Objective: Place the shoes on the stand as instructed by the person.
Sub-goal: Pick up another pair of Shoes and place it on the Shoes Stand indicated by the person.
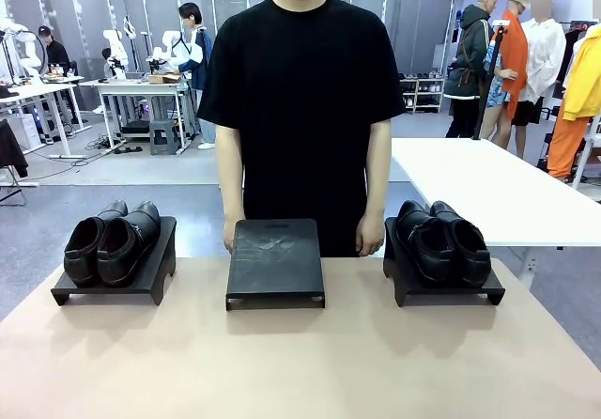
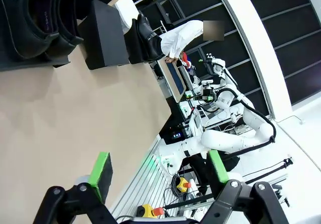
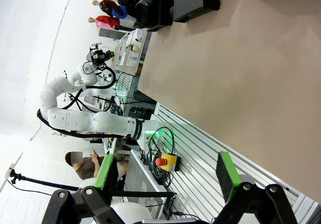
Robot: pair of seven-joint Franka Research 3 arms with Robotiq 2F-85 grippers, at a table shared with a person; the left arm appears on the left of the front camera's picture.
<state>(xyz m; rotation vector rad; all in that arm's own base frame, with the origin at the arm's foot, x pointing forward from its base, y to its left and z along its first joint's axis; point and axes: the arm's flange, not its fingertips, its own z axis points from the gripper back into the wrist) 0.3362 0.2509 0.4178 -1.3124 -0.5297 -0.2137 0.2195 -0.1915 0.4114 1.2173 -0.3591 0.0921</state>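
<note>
One pair of glossy black shoes [image 1: 111, 240] sits on the left black stand [image 1: 150, 278], and a second pair [image 1: 443, 240] sits on the right stand [image 1: 413, 292]. Between them the middle stand [image 1: 275, 261] is bare. The person [image 1: 300, 90] stands behind it, a hand [image 1: 370, 237] hanging at each side of it. My left gripper [image 2: 160, 174] is open above the table's near side, far from the shoes [image 2: 35, 18] at the view's top left. Over the table's edge my right gripper [image 3: 165, 176] is open too, with a stand [image 3: 188, 0] and shoes [image 3: 143, 5] far off.
The beige table [image 1: 300, 363] spreads wide in front of the three stands. A white table [image 1: 488, 189] stands behind at the right. Beyond the table's near edge, the right wrist view shows a slatted metal base with a red emergency button [image 3: 164, 160].
</note>
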